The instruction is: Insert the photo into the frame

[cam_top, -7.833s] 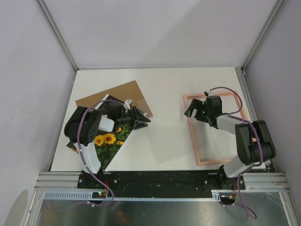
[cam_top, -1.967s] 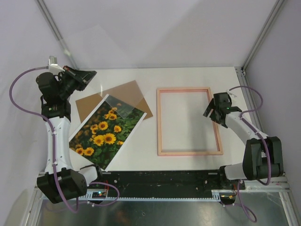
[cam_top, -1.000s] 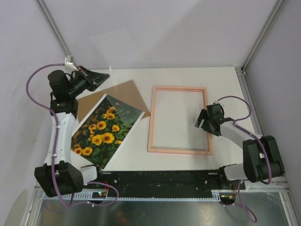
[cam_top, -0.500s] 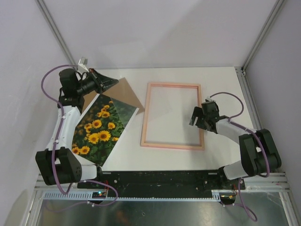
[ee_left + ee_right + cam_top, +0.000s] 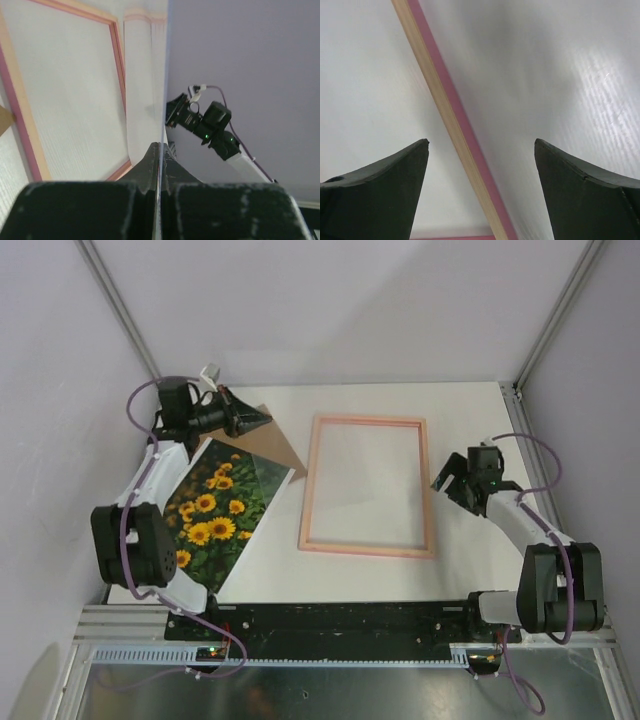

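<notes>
The photo (image 5: 215, 515), sunflowers on dark green, lies flat at the table's left. The pale pink frame (image 5: 308, 485) lies in the middle, nothing inside it. My left gripper (image 5: 262, 420) hovers near the photo's far corner, pointing at the frame. It is shut on a thin clear sheet (image 5: 147, 90), seen edge-on between the jaws (image 5: 160, 145), with the frame's rail (image 5: 22, 125) beyond. My right gripper (image 5: 445, 480) stands open just right of the frame. Its fingers (image 5: 481, 142) are both to the right of the right rail (image 5: 445, 120) without touching it.
A brown backing board (image 5: 280, 445) lies partly under the photo's far corner, just left of the frame. Grey walls and metal posts close in the table at the back and sides. The right arm (image 5: 205, 125) shows in the left wrist view.
The frame has slid a little to the left. My right gripper has then drawn back to the right, off the frame. My left gripper has swung right with the clear sheet.
</notes>
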